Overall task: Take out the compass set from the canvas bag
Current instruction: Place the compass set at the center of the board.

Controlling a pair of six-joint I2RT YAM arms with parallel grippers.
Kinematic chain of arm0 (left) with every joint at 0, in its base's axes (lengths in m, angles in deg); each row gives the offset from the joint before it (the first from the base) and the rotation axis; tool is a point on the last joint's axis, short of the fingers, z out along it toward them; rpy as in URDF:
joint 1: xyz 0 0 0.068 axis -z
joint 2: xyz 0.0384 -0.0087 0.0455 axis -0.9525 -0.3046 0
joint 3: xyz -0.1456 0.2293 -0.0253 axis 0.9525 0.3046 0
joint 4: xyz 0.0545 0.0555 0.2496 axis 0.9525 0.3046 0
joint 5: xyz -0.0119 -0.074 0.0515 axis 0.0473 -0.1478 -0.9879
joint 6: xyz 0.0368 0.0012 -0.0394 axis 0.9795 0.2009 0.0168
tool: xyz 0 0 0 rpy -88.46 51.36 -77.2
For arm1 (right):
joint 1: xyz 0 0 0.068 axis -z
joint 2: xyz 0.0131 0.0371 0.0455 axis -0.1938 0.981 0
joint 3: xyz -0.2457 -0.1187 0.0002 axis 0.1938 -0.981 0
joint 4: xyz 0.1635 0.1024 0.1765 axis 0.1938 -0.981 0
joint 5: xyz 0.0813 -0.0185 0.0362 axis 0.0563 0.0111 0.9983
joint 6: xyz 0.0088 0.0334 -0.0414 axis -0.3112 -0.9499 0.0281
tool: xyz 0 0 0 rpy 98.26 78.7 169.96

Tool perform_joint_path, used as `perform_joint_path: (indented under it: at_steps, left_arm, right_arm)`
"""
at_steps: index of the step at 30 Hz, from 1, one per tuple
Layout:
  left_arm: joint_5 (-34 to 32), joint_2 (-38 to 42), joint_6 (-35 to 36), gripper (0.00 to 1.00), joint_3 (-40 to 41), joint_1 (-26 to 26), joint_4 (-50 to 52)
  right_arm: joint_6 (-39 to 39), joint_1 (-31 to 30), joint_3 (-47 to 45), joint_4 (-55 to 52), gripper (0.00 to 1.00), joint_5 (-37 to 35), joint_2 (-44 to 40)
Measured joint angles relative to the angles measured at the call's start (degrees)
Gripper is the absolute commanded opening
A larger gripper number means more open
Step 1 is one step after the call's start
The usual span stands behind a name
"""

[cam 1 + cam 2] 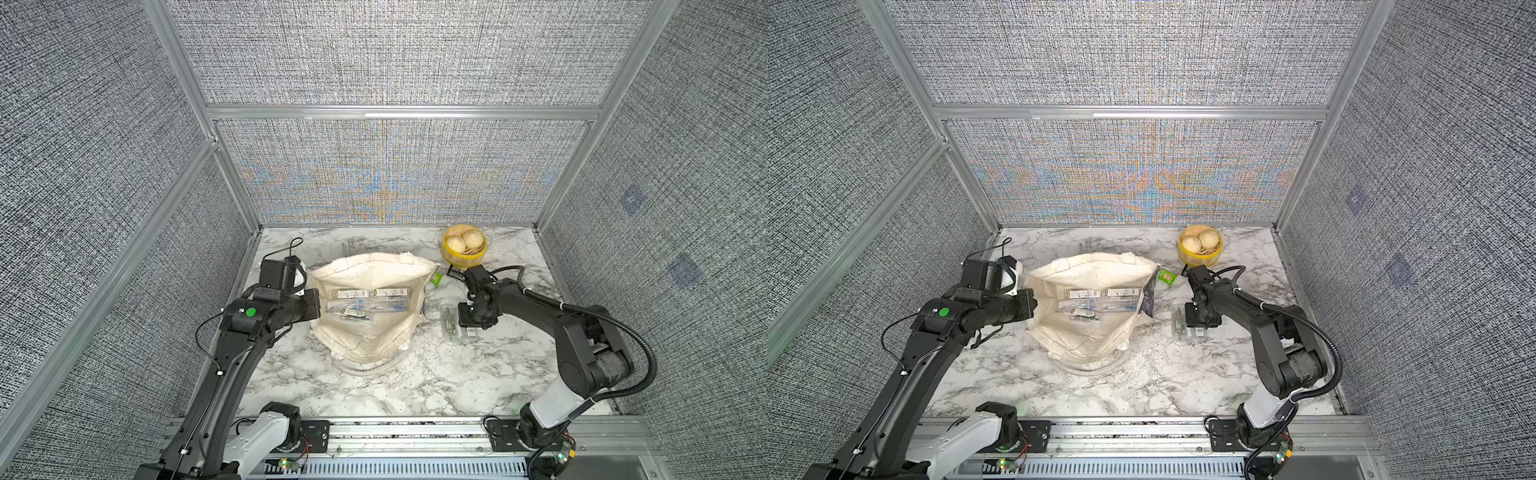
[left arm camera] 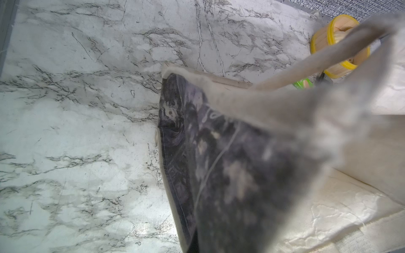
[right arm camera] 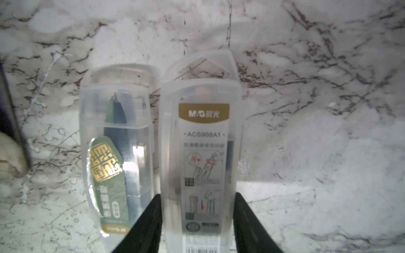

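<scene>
Right claw (image 3: 198, 221) straddles a clear compass case (image 3: 200, 153) labelled "M&G", "ACS908A1", though whether it is pinched I cannot tell; left claw (image 1: 311, 305) stays clenched on the canvas bag (image 1: 370, 307).

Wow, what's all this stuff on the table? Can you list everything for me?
Cream canvas tote bag: one, dark print outside, mid-table, mouth held open.
Clear plastic compass cases in bag: at least three, inside the tote.
Clear plastic compass cases on the table: two side by side, right of the tote.
Round yellow steamer basket: one, pale buns inside, back right.
Small green packet: one, between tote and basket.
Marble-pattern tabletop: one, white-grey.
Left gripper: black, shut on the tote's edge.
Right gripper: black, jaws flanking the labelled case.
</scene>
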Motion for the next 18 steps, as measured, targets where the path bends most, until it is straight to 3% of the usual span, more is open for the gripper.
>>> perform_joint_path:
  at_steps: [12, 18]
  left_arm:
    - [0.61, 1.05, -0.02, 0.00, 0.13, 0.00, 0.04]
    - [0.59, 1.16, 0.00, 0.00, 0.33, 0.00, 0.07]
  right_arm:
    - [-0.26, -0.35, 0.00, 0.02, 0.54, 0.17, 0.55]
    - [-0.26, -0.35, 0.33, -2.14, 0.55, -0.04, -3.96]
